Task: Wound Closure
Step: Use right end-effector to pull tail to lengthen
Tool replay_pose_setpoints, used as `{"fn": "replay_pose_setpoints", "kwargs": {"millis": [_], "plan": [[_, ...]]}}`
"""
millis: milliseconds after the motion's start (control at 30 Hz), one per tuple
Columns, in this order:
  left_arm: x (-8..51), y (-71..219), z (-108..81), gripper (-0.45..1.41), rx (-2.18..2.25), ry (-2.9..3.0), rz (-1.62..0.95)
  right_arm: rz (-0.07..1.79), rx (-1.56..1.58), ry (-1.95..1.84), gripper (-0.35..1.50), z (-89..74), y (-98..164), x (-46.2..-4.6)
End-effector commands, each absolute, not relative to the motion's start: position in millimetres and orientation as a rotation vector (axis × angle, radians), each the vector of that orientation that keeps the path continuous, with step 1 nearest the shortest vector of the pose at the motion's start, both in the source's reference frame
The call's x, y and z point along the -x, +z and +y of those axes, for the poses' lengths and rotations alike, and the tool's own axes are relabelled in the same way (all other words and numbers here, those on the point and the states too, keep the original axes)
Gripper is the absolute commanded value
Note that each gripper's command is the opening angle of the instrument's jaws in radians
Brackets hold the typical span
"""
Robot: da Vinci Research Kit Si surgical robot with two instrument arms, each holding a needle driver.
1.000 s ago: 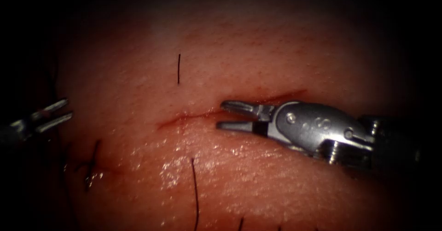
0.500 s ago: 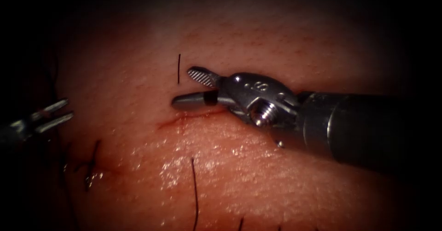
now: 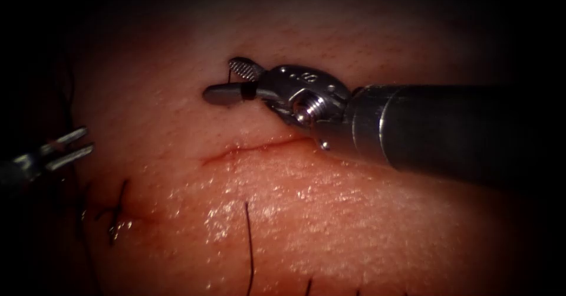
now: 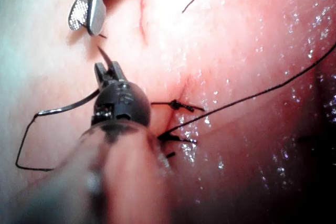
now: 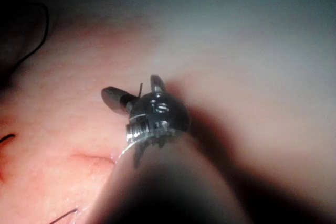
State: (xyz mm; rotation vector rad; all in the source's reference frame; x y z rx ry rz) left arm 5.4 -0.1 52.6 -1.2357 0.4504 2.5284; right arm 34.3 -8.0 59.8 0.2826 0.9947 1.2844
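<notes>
Right tool [image 3: 233, 81] parted around thread end [image 3: 229, 67] protruding from tissue [image 3: 354, 225] above cut [image 3: 247, 149], apparently for grasping; left tool [image 3: 71, 145] parted, holding the needle.

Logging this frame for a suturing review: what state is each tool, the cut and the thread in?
Right tool: jaws open, straddling the thread end, not closed on it.
Thread end: short, upright, loose above the cut.
Left tool: jaws open, holding the needle, left of the cut.
Cut: unclosed, red fluid along it.
Stitch: tied, lower left.
Needle: in the left tool's jaws.
</notes>
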Motion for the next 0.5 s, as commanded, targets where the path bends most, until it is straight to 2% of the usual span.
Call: {"fn": "replay_pose_setpoints", "kwargs": {"millis": [33, 200, 500], "plan": [[-5.0, 53.2, 0.2, -0.45, 1.238, 2.528, 0.454, 1.006, -0.316, 1.302, -0.35, -7.4, 60.2, -35.5], [-5.0, 53.3, 0.2, -0.45, 1.238, 2.528, 0.454, 1.008, -0.346, 1.32, -0.35, -7.0, 59.9, -35.3], [-4.8, 53.4, 0.2, -0.45, 1.235, 2.533, 0.451, 1.116, -0.329, 1.315, -0.35, -6.0, 56.1, -34.3]]}}
